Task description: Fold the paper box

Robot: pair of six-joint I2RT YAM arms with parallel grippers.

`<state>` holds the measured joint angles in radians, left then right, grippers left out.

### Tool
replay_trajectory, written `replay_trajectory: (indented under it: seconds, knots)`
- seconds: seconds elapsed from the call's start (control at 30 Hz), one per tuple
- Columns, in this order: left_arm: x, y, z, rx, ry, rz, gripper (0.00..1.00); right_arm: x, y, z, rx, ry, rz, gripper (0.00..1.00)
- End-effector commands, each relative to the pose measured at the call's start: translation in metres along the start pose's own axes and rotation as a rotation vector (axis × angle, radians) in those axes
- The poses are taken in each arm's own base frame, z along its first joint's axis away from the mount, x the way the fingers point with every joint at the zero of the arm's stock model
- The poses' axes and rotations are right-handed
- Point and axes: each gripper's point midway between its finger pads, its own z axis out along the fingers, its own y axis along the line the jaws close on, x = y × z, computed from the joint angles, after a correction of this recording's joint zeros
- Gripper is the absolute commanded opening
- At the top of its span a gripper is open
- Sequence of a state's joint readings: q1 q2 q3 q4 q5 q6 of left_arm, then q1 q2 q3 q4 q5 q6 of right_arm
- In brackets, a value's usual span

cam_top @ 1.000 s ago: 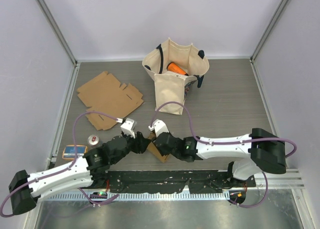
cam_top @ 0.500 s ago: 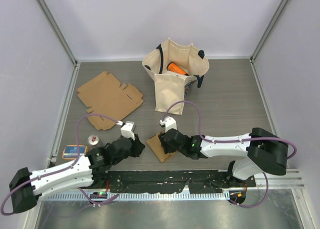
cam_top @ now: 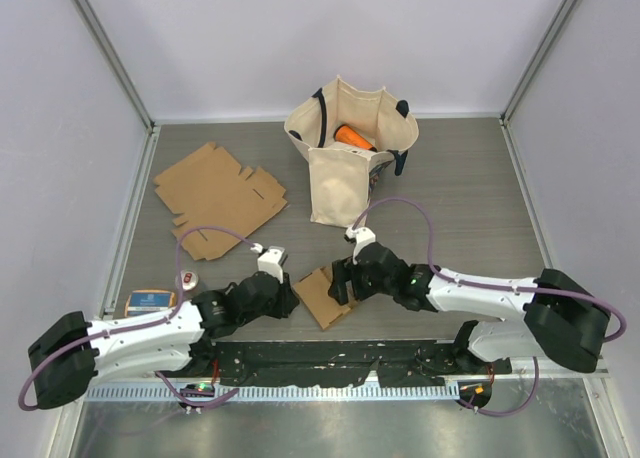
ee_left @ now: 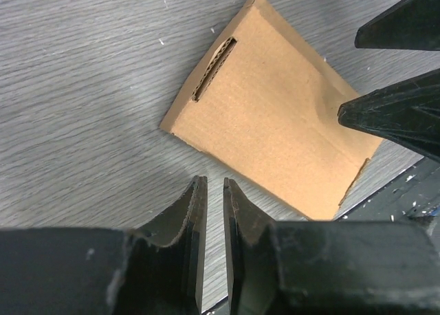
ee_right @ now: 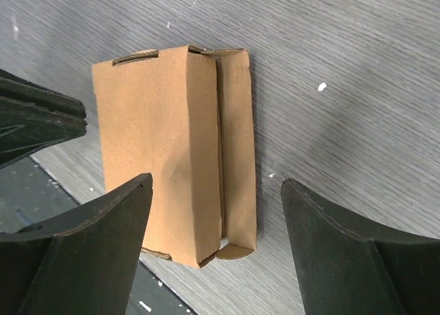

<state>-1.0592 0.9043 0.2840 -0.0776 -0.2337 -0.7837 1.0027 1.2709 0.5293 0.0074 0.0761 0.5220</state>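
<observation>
Far left, a flat cardboard sheet [cam_top: 218,193] lies on the table [cam_top: 470,198]. Near centre, the left gripper [ee_left: 212,186] hangs just beside the paper box [ee_left: 275,122], pinched almost together and gripping nothing. The box lies mostly folded up by the near edge, with one narrow side panel not sitting flush. The right gripper [ee_right: 216,186] straddles it, spread wide, not touching. My call: pin one edge with the narrow gripper, then press that panel squarely along its crease.

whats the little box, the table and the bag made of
Box: brown corrugated cardboard, matte; fluting shows at the slot edge.
Table: looks like grey wood-grain laminate, with fine streaks.
Bag: probably cream canvas cloth, with soft slumped sides.
</observation>
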Motion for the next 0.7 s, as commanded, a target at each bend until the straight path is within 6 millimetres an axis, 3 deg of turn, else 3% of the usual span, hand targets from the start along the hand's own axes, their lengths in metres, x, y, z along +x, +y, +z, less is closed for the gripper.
replay_trajectory:
  seconds: [0.0, 0.13, 0.23, 0.5, 0.57, 0.6, 0.67]
  knots:
    - [-0.020, -0.020, -0.004, 0.073, -0.069, -0.034, 0.19, -0.008, 0.016, -0.008, -0.164, 0.005, 0.067, 0.81]
    - [-0.020, -0.027, -0.007, 0.103, -0.055, -0.033, 0.25, -0.011, 0.020, -0.011, -0.278, 0.010, 0.158, 0.81]
    - [-0.021, -0.043, -0.014, 0.195, -0.042, -0.016, 0.31, -0.013, 0.017, -0.012, -0.291, 0.011, 0.182, 0.81]
    - [-0.055, -0.090, -0.024, 0.370, -0.130, -0.011, 0.18, -0.019, 0.003, -0.017, -0.259, -0.008, 0.236, 0.79]
    - [-0.052, -0.095, -0.013, 0.371, -0.101, -0.013, 0.15, -0.019, -0.002, -0.016, -0.253, -0.010, 0.260, 0.78]
    - [-0.061, -0.106, -0.013, 0.402, -0.122, -0.019, 0.14, -0.016, -0.004, -0.016, -0.255, -0.001, 0.272, 0.75]
    - [-0.055, -0.109, 0.003, 0.384, -0.085, -0.017, 0.11, -0.015, -0.006, -0.016, -0.258, 0.003, 0.294, 0.69]
